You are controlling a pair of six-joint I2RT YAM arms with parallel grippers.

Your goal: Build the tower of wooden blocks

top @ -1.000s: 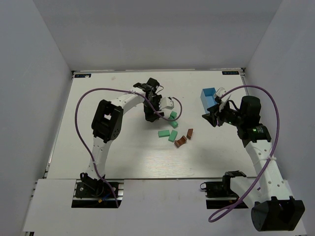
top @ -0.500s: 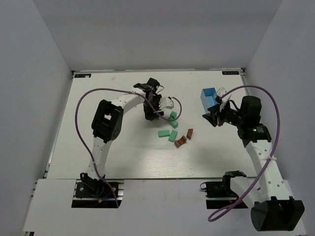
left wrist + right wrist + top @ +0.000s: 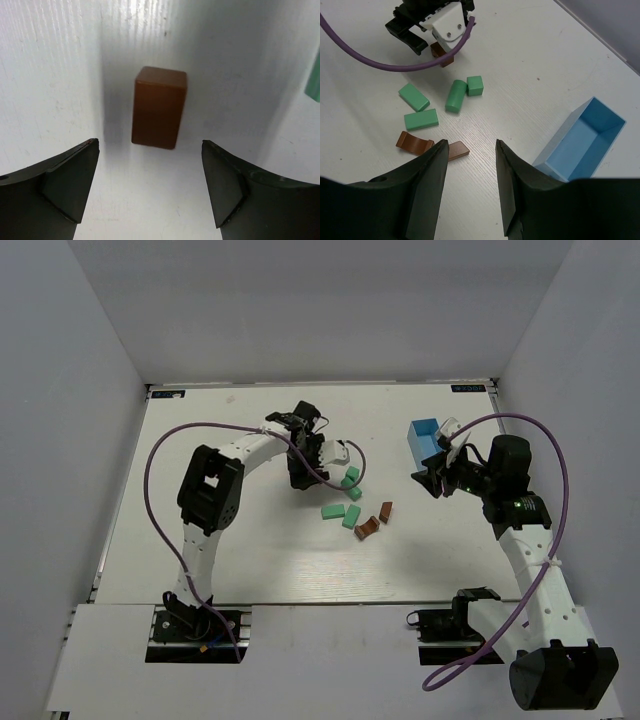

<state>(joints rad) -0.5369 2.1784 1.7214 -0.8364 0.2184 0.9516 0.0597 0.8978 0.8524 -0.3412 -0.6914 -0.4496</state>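
The left tool (image 3: 150, 150) is wide open around the upright brown block (image 3: 159, 107) in the middle of the left wrist view, touching neither side, so I think it should move straight and slowly, or the block tips over on the desk (image 3: 50, 60).

High overhead doesn't see everything; my 2 wrist cameras share 1 brown block (image 3: 159, 107) ahead of the left gripper (image 3: 149, 152): left close, right distant.
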